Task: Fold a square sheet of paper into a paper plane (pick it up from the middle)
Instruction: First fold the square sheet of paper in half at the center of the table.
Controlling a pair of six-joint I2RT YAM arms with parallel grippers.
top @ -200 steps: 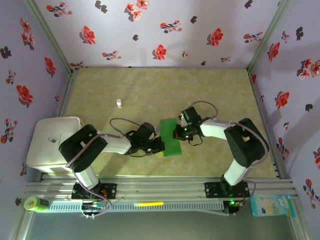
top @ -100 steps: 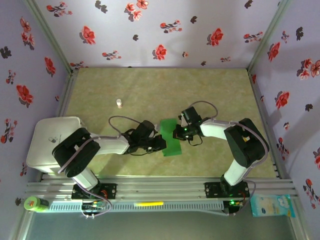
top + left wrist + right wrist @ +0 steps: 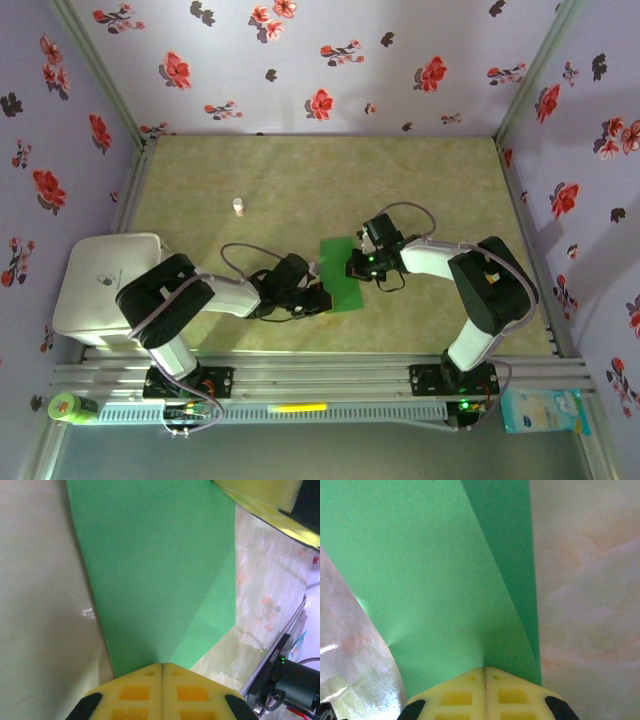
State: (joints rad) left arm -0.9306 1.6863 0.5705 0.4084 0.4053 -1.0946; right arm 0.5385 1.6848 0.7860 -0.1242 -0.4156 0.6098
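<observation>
The square sheet of paper point(image 3: 338, 272) lies folded on the mat as a bright-green oblong, one flap over a darker layer point(image 3: 515, 555). My left gripper point(image 3: 318, 298) is shut, its yellow tips point(image 3: 162, 666) resting on the sheet's near-left corner point(image 3: 150, 580). My right gripper point(image 3: 355, 268) is shut too, its tips point(image 3: 485, 669) pressed on the sheet's right side, where the paper dimples slightly. I cannot tell whether any paper is pinched between either pair of fingers. The right gripper's yellow fingers point(image 3: 270, 502) appear at the top right of the left wrist view.
A tiny white bottle point(image 3: 238, 206) stands on the mat at the back left. A white box point(image 3: 100, 285) sits at the left edge. Flowered walls point(image 3: 320, 70) close in three sides, and a metal rail point(image 3: 320, 378) runs along the front.
My left gripper has slid a little towards the near edge and left along the sheet. The right gripper and the sheet have stayed put.
</observation>
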